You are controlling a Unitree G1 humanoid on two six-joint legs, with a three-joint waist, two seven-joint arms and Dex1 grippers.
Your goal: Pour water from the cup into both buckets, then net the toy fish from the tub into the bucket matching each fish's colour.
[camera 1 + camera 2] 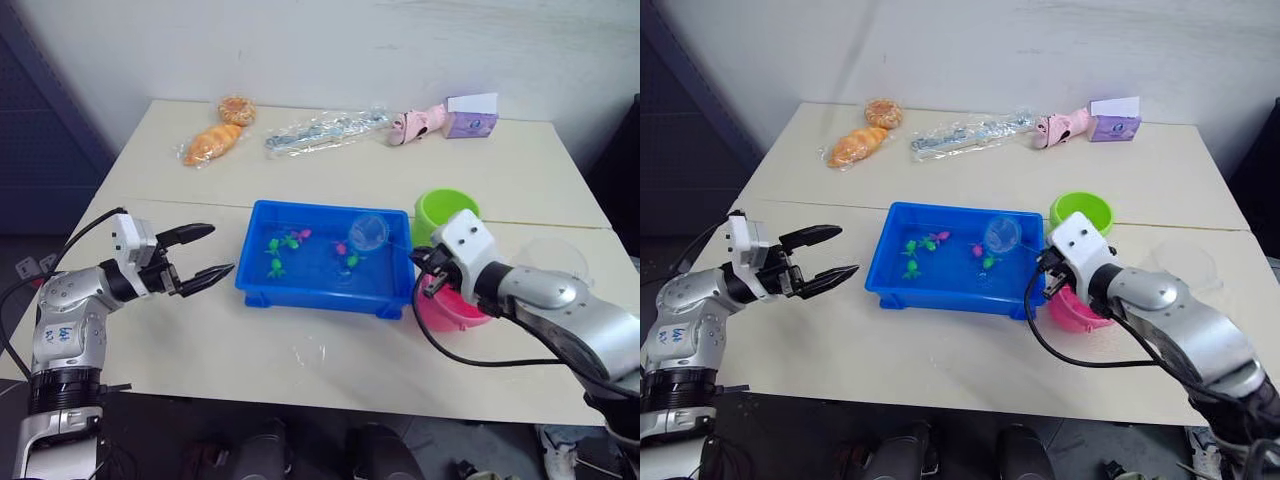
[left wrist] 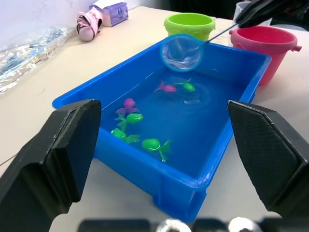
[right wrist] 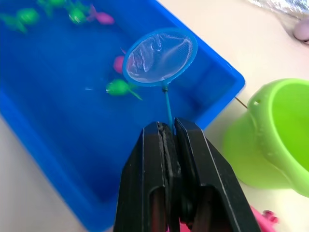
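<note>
I am clamping my right end effector (image 3: 168,126) on the thin handle of the net (image 3: 160,56), holding its hoop over the water at the tub's (image 1: 300,292) three o'clock end. My left end effector (image 1: 205,255) is hanging with its fingers apart over the desk (image 1: 250,350), at nine o'clock from the tub. The toy fish (image 2: 126,117), pink and green, are all floating in the tub. The green bucket (image 1: 1080,212) and pink bucket (image 2: 263,41) are standing just beside the tub at three o'clock. I judge the netting barely begun: every fish is waiting, and I cannot tell whether the buckets are holding water.
</note>
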